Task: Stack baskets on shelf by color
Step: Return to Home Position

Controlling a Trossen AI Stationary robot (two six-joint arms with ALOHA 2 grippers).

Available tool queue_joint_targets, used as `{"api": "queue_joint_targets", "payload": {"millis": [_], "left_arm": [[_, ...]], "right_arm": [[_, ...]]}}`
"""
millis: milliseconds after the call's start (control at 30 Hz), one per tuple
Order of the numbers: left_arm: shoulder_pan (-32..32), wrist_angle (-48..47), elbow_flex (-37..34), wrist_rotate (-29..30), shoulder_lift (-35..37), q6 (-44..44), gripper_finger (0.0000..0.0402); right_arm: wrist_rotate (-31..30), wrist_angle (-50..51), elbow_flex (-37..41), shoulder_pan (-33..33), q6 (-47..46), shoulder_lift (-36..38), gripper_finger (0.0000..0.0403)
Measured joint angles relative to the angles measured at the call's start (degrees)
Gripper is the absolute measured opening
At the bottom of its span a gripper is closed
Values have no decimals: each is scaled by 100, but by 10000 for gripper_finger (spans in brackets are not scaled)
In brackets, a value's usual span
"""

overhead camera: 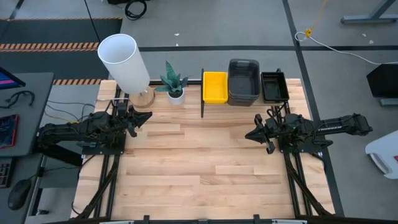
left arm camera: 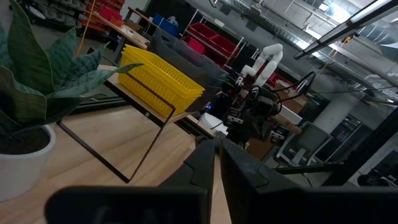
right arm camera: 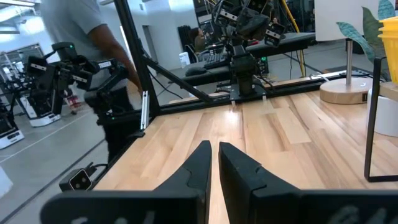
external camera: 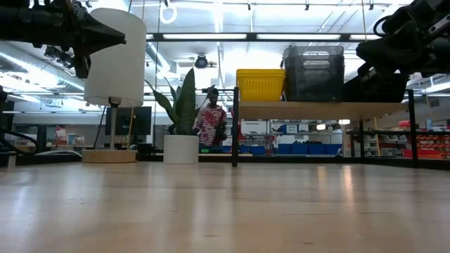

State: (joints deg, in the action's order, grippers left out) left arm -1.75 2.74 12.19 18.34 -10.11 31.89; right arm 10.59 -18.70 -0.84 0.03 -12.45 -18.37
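Since all three colour groups sit on the shelf [overhead camera: 203, 93] along the table's [overhead camera: 199, 174] far edge, we judge the sorting itself done, with only the parking of the arms in hand. From left to right the shelf carries the yellow baskets [overhead camera: 215, 86], the grey baskets [overhead camera: 243, 81] and the black mesh baskets [overhead camera: 273, 86]. Each colour is nested into one pile, so that a plank this narrow takes them side by side. How many sit in each pile we cannot count from above. At table height the grey pile stands taller than the yellow one, and the black pile is hidden behind the right arm.

The left gripper [overhead camera: 144, 117] hovers over the left of the table, near the lamp [overhead camera: 124, 59] and potted plant [overhead camera: 174, 84], pointing right. The right gripper [overhead camera: 250, 134] hovers over the right of the table, nearer to us than the shelf, pointing left. Both are well apart from the baskets, which we read as deliberate: nothing can be nudged off the plank from there. Each wrist camera shows its two fingers closed to a thin slit with nothing between them, a sensible empty-handed rest. A person [external camera: 210, 123] stands in the room beyond the table, far from both arms.
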Motion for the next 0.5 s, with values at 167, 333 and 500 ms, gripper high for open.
{"api": "queue_joint_targets", "payload": {"millis": [167,333,500], "left_arm": [[0,0,0,-1,0,-1,28],[1,-1,0,1,0,-1,35],[0,-2,0,-1,0,1,34]], "right_arm": [[0,0,0,-1,0,0,35],[0,0,0,-2,0,0,35],[0,0,0,-2,0,0,35]]}}
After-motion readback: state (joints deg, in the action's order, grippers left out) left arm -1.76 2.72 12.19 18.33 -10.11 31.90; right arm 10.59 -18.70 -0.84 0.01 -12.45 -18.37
